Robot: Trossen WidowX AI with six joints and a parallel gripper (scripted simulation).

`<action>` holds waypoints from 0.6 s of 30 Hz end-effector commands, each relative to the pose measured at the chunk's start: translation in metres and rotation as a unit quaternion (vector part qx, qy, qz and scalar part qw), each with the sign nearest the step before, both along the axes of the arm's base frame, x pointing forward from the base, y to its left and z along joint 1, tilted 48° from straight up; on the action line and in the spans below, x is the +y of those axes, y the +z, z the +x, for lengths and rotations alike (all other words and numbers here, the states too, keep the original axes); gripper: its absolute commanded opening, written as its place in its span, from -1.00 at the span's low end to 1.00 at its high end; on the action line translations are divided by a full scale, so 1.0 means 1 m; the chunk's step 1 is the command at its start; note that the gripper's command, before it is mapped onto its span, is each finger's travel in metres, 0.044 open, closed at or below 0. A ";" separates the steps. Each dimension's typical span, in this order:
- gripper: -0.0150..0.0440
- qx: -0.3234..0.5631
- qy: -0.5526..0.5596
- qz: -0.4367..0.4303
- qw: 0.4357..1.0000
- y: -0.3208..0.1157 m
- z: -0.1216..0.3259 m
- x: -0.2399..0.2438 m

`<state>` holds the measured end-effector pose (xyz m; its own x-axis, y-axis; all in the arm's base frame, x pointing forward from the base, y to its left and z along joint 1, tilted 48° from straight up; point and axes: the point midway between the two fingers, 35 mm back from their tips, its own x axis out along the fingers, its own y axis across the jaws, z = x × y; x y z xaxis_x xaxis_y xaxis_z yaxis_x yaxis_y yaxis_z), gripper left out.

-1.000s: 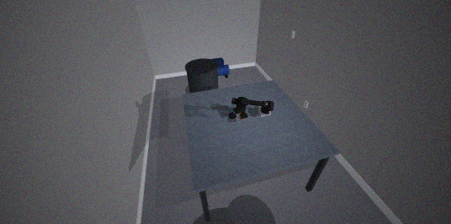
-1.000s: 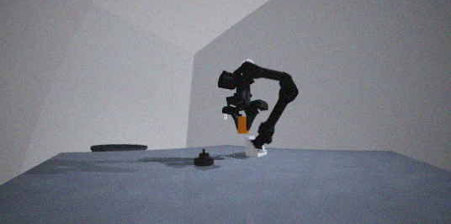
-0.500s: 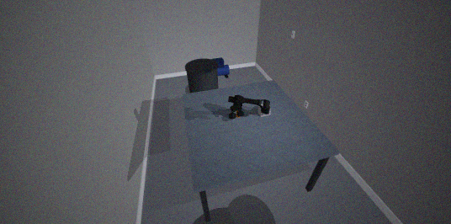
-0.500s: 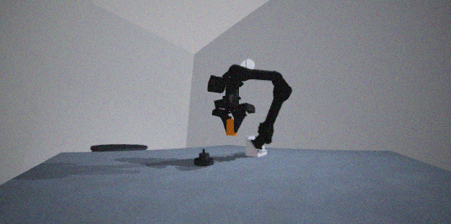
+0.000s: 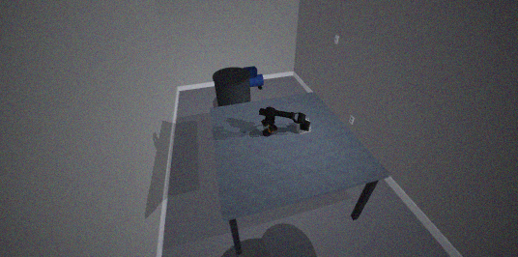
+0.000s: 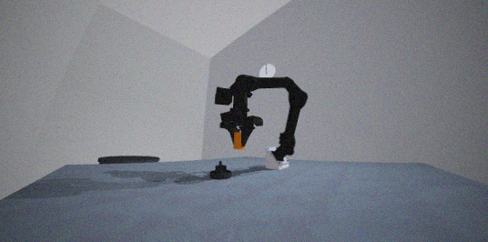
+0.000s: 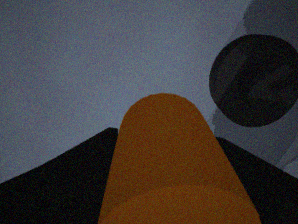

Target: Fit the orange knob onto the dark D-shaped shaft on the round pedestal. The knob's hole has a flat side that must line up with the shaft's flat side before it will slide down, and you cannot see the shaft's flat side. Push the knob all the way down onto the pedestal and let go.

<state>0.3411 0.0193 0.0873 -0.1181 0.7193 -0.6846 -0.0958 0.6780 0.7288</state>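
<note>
The orange knob [image 6: 238, 141] [image 7: 167, 155] is upright between the fingers of my gripper [image 6: 239, 138] [image 7: 164, 141], which is shut on it. Both are in the air, higher than the pedestal and a little to its right in the exterior view. The dark round pedestal [image 6: 220, 174] [image 7: 255, 82] stands on the table with its thin shaft [image 6: 220, 164] pointing up. In the wrist view the pedestal is a dark disc at the upper right, apart from the knob. The shaft's flat side and the knob's hole cannot be made out.
The blue-grey table [image 5: 290, 168] [image 6: 319, 204] carries the arm's pale base [image 6: 276, 159], to the right of the pedestal in the exterior view. The arm arches over from that base. A dark round bin-like object [image 5: 232, 87] with blue parts stands beyond the table's back edge.
</note>
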 end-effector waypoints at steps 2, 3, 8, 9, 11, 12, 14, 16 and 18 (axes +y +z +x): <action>-0.49 -0.005 -0.001 -0.002 1.000 -0.013 0.007 -0.011; -0.49 -0.005 -0.001 -0.002 1.000 -0.015 0.008 -0.012; -0.49 -0.003 0.001 -0.001 1.000 -0.030 0.011 -0.019; -0.49 -0.003 0.002 -0.001 1.000 -0.033 0.012 -0.021; -0.49 -0.003 0.003 -0.001 1.000 -0.039 0.013 -0.023; -0.49 -0.003 0.004 -0.001 1.000 -0.041 0.013 -0.025; -0.49 -0.003 0.006 0.000 1.000 -0.047 0.014 -0.027; -0.49 -0.003 0.007 0.000 1.000 -0.053 0.015 -0.030; -0.49 -0.002 0.008 0.000 1.000 -0.059 0.016 -0.033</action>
<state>0.3526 -0.0050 0.0357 -0.1370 0.7219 -0.6782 -0.0993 0.6713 0.7346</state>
